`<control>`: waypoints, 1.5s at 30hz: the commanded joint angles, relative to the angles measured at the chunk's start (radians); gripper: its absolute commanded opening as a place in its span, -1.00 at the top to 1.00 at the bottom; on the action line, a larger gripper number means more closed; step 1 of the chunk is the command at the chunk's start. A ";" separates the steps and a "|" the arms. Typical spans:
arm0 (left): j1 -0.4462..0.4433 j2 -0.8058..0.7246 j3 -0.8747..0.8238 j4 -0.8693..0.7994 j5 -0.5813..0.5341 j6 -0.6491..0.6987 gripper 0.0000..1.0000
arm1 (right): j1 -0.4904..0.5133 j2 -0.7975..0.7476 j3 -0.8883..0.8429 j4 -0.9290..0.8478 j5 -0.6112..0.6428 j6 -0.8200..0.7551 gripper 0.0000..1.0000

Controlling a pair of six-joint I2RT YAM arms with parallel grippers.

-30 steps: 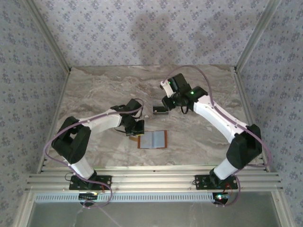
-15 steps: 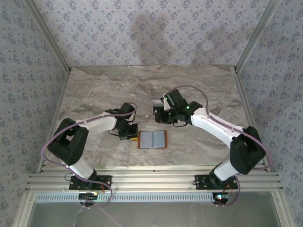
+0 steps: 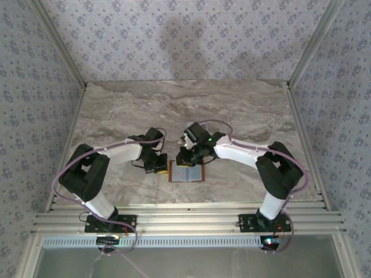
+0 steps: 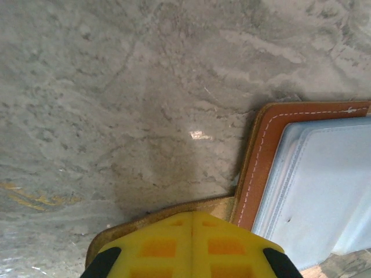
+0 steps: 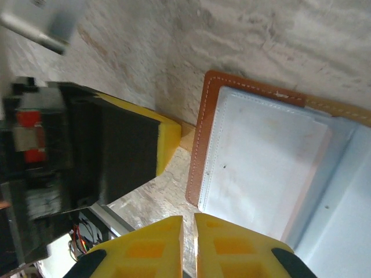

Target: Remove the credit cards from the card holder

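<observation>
Right gripper [image 5: 188, 219] has swung from the table's [image 3: 243, 104] middle over the open wallet [image 3: 194, 174] near the front edge, jaws almost touching and empty, poised for a card, while left gripper [image 4: 191, 215], closed, pins its flap [image 4: 174, 209].

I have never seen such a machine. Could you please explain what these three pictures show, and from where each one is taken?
These are two robot arms fixed at the near edge of a marble-patterned table. The wide picture comes from a camera above and behind them. The other two come from small cameras on the wrists, so the yellow shapes at their bottom edges are each arm's own fingers. On the table lies an open card holder, brown outside and grey-blue inside. The left gripper is closed, and its tips seem to rest on the holder's tan edge. The right gripper is closed too. It is over the holder and holds nothing that I can see.
</observation>
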 commanded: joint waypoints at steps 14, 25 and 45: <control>0.008 0.001 -0.036 0.003 0.009 0.013 0.89 | 0.044 0.167 0.110 -0.021 -0.032 0.005 0.63; 0.010 0.000 -0.026 -0.008 0.010 0.018 0.88 | 0.045 0.202 0.114 -0.071 -0.002 -0.016 0.53; 0.010 -0.002 -0.020 -0.020 0.009 0.015 0.88 | 0.049 0.173 0.159 -0.304 0.169 -0.068 0.27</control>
